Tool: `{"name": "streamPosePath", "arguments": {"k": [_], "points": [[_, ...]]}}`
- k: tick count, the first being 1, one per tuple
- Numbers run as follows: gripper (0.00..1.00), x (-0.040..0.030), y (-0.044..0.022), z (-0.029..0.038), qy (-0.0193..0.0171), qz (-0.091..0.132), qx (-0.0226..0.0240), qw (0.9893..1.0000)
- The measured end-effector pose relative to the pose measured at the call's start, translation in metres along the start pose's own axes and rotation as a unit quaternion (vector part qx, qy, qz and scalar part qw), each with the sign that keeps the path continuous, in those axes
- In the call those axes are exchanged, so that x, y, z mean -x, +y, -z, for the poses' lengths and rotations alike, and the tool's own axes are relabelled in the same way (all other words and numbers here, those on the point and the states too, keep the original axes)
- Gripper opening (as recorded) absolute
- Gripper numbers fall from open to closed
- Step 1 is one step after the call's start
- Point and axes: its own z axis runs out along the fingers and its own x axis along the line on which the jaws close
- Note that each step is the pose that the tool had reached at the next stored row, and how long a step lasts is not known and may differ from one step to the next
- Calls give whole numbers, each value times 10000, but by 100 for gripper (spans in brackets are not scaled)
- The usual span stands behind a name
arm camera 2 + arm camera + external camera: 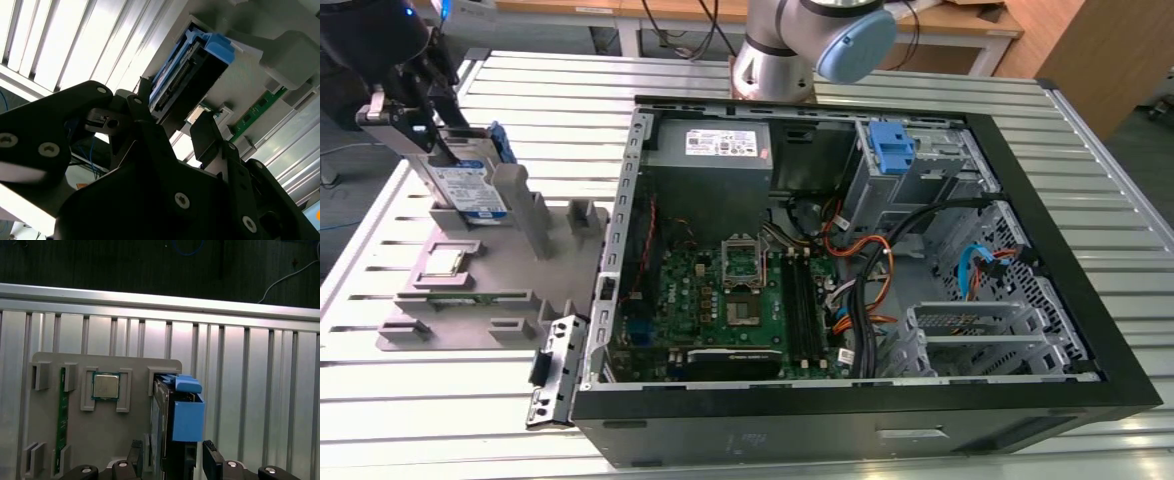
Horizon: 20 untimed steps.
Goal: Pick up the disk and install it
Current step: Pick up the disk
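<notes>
Exterior view, upper left: my gripper sits at the disk, upright in its grey holder, outside the computer case. Both wrist views: fingers part open astride the disk, not gripping, I judge. Lifting and installing remain.

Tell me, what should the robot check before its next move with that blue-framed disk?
1. Disk standing upright in the grey holder: ok.
2. Gripper lined up at the disk: ok.
3. Gripper closed on the disk: not yet.
4. Computer case open: ok.
5. Free bay in the case: cannot tell; a blue bracket sits in the drive cage.
</notes>
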Motion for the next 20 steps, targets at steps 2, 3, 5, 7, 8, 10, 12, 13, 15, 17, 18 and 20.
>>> {"name": "streamPosePath", "arguments": {"k": [2,3,5,7,8,10,12,13,15,17,18,20], "points": [[59,0,0,0,0,0,0,10000],[58,0,0,0,0,0,0,10000],[51,0,0,0,0,0,0,10000],[51,0,0,0,0,0,0,10000],[51,0,0,0,0,0,1,10000],[51,0,0,0,0,0,1,10000],[51,0,0,0,0,0,1,10000],[51,0,0,0,0,0,1,10000],[51,0,0,0,0,0,1,10000],[49,0,0,0,0,0,1,10000],[49,0,0,0,0,0,1,10000],[42,0,0,0,0,0,1,10000]]}}
